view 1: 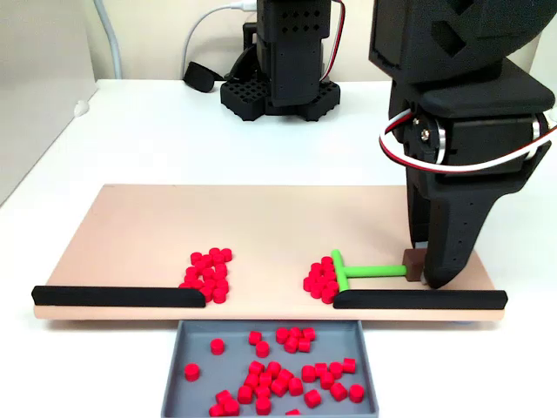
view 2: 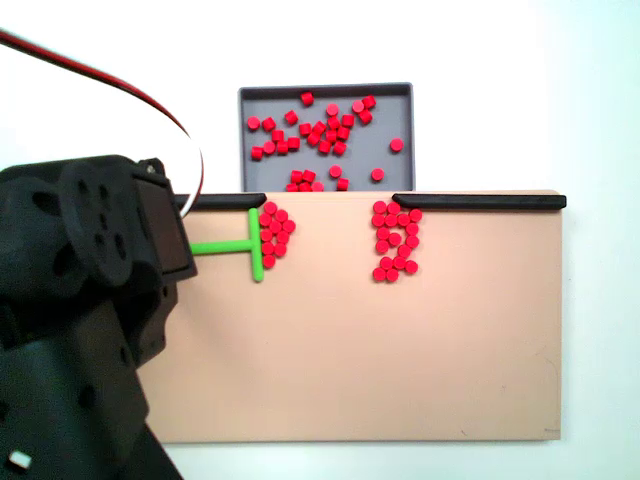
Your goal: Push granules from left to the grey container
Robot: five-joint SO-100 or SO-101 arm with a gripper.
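Note:
My gripper point(view 1: 424, 274) is shut on the brown end block of the green T-shaped pusher point(view 1: 361, 272), down on the board's right side in a fixed view. The pusher's crossbar touches one cluster of red granules point(view 1: 322, 279) beside the gap between the black strips. A second cluster of granules point(view 1: 207, 274) lies further left. The grey container point(view 1: 196, 348) sits below the gap and holds many granules point(view 1: 278, 370). In the other fixed view the container point(view 2: 325, 88) is at the top, the pusher point(view 2: 245, 245) rests against one cluster point(view 2: 272, 235), and the other cluster point(view 2: 397, 240) lies apart.
The peach board point(view 1: 261, 218) carries two black strips point(view 1: 113, 296) point(view 1: 418, 299) along its front edge. The arm's base point(view 1: 278, 61) and a white cable point(view 1: 204, 35) stand behind it. The arm's black body point(view 2: 80, 300) covers the board's left part point(view 2: 400, 350).

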